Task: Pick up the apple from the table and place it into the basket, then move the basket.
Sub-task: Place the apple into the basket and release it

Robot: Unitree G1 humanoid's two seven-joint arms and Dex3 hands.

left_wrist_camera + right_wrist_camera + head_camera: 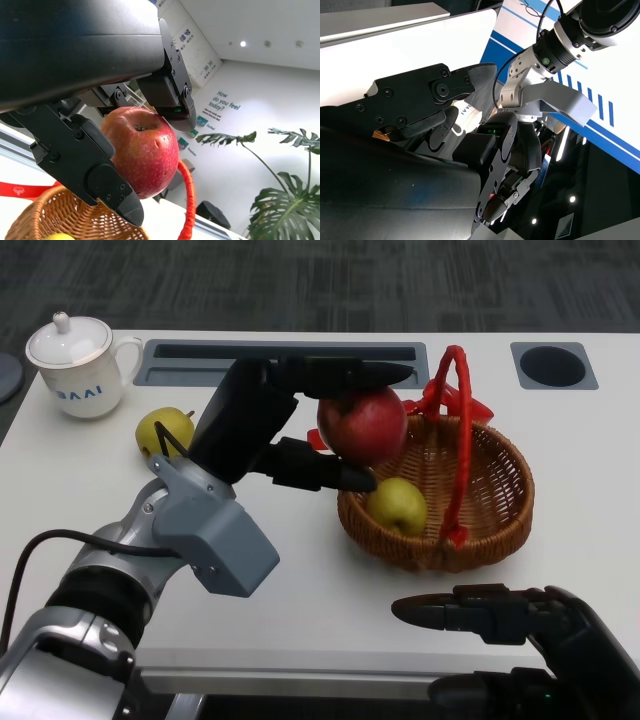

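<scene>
While the left hand (300, 420) grips the red apple (362, 426) between fingers above and below it, the fruit hangs in the air over the near-left rim of the wicker basket (500, 490), not yet inside. The left wrist view confirms this: the red apple (142, 150) sits clamped between black fingers (90, 165), with the woven rim of the basket (60, 215) and its red handle (187, 200) below it.

What the coming move turns on is that the apple lies just inside the basket's edge, toward the robot's left side of it, with the open hollow lying farther to the right and lower down. A yellow-green apple (397, 504) already rests in the basket nearly under the held one, so I judge the release should come a little farther toward the basket's middle, short of the upright red handle (458, 430) that arches across it.

Hovering over the front edge of the white tabletop (300, 600), the right hand (510, 625) holds nothing, its fingers stretched out toward the left and apart. It is the nearer hand to the basket's front wall, and seems the likelier one for moving the basket afterward.

Another yellow apple (163, 430) and a lidded white mug (78, 365) stand well apart on the far left.
</scene>
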